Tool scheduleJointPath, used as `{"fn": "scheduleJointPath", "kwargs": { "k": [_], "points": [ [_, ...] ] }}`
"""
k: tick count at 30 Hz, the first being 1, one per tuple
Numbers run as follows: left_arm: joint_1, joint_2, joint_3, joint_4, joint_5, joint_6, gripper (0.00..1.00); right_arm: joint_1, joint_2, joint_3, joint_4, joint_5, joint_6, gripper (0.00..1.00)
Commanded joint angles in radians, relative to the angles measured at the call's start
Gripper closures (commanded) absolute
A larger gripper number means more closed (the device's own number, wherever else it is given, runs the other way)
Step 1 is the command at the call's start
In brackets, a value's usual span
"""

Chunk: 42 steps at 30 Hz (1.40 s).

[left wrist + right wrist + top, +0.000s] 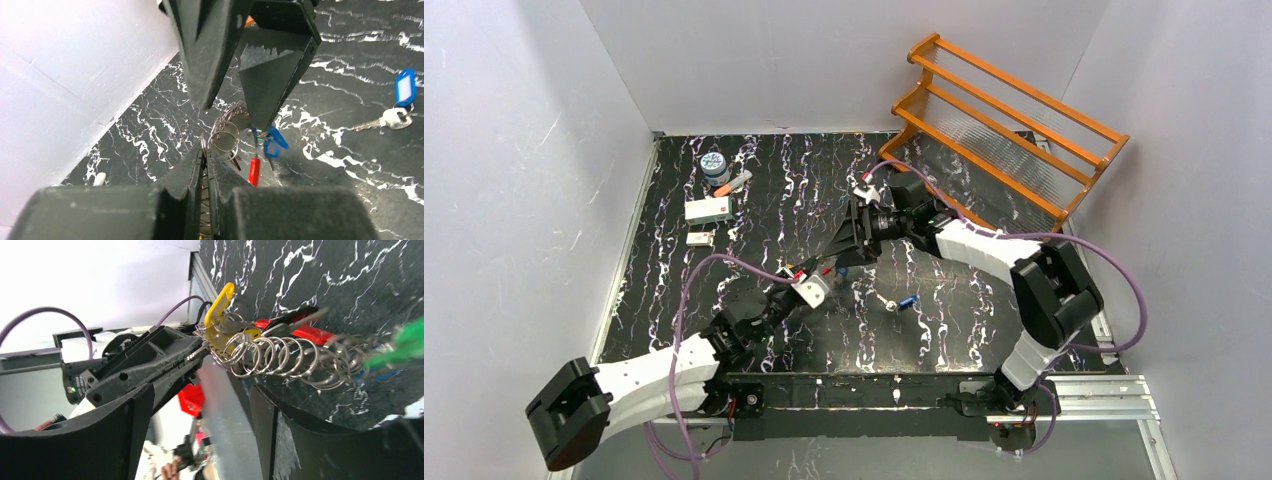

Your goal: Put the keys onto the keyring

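Note:
The keyring (pixel 280 357) is a stretched bundle of silvery wire rings with a yellow tag (pixel 220 305), a red tag (pixel 300 330) and a green tag (pixel 405 342). It hangs above the table's middle. My left gripper (pixel 206 147) is shut on the ring's wire, with a blue tag (pixel 272 140) and the red tag (pixel 254 171) dangling just past its tips. My right gripper (pixel 200 390) is open, its fingers (pixel 275 75) spread right beside the rings and nothing between them. One of the keys (pixel 385 120), silver with a blue tag (pixel 908 301), lies loose on the table.
An orange wooden rack (pixel 1004 120) stands at the back right. At the back left are a small tin (pixel 715 165), an orange marker (pixel 732 183) and a white box (pixel 708 209). White walls close in the black marbled table (pixel 944 330).

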State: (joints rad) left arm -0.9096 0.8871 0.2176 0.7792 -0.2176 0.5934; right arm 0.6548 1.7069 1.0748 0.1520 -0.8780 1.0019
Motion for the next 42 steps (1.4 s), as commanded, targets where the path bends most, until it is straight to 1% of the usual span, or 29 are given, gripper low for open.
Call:
{"fn": "scheduleJointPath", "kwargs": {
  "k": [1, 4, 7, 8, 10, 11, 12, 14, 17, 19, 22, 27, 32, 35, 38, 42],
  "points": [
    [-0.002, -0.095, -0.004, -0.051, -0.007, -0.122, 1.0, -0.012, -0.119, 0.027, -0.069, 0.107, -0.199, 0.2],
    [-0.002, -0.136, 0.016, -0.154, 0.062, -0.146, 1.0, -0.02, -0.201, 0.02, -0.074, 0.196, -0.333, 0.2],
    [-0.002, -0.165, 0.05, -0.285, 0.136, -0.165, 1.0, -0.023, -0.294, -0.041, 0.001, 0.251, -0.513, 0.2],
    [-0.002, -0.18, 0.08, -0.383, 0.211, -0.168, 1.0, -0.022, -0.392, -0.177, 0.193, 0.217, -0.725, 0.21],
    [-0.002, -0.188, 0.099, -0.437, 0.296, -0.172, 1.0, -0.022, -0.472, -0.297, 0.37, 0.201, -0.818, 0.21],
    [-0.002, -0.192, 0.107, -0.455, 0.321, -0.176, 1.0, -0.021, -0.515, -0.354, 0.452, 0.167, -0.865, 0.18],
    [-0.002, -0.198, 0.11, -0.465, 0.349, -0.178, 1.0, -0.021, -0.54, -0.399, 0.513, 0.126, -0.919, 0.15],
    [-0.002, -0.214, 0.113, -0.475, 0.38, -0.18, 1.0, -0.022, -0.565, -0.456, 0.585, -0.011, -1.058, 0.17],
    [-0.002, -0.232, 0.106, -0.476, 0.425, -0.169, 1.0, -0.013, -0.563, -0.471, 0.562, -0.177, -1.223, 0.23],
    [-0.002, -0.237, 0.106, -0.474, 0.46, -0.154, 1.0, 0.01, -0.55, -0.455, 0.505, -0.193, -1.282, 0.26],
    [-0.002, -0.23, 0.11, -0.467, 0.504, -0.146, 1.0, 0.068, -0.524, -0.42, 0.404, -0.165, -1.368, 0.31],
    [-0.002, -0.211, 0.12, -0.455, 0.533, -0.155, 1.0, 0.154, -0.462, -0.38, 0.327, -0.104, -1.452, 0.48],
    [-0.002, -0.211, 0.123, -0.452, 0.539, -0.159, 1.0, 0.19, -0.42, -0.384, 0.32, -0.027, -1.477, 0.53],
    [-0.002, -0.217, 0.121, -0.451, 0.543, -0.16, 1.0, 0.193, -0.406, -0.393, 0.312, -0.005, -1.491, 0.54],
    [-0.002, -0.221, 0.121, -0.451, 0.544, -0.161, 1.0, 0.193, -0.392, -0.395, 0.304, 0.017, -1.499, 0.6],
    [-0.002, -0.224, 0.121, -0.448, 0.548, -0.161, 1.0, 0.195, -0.375, -0.399, 0.309, 0.035, -1.501, 0.63]
  ]
}}
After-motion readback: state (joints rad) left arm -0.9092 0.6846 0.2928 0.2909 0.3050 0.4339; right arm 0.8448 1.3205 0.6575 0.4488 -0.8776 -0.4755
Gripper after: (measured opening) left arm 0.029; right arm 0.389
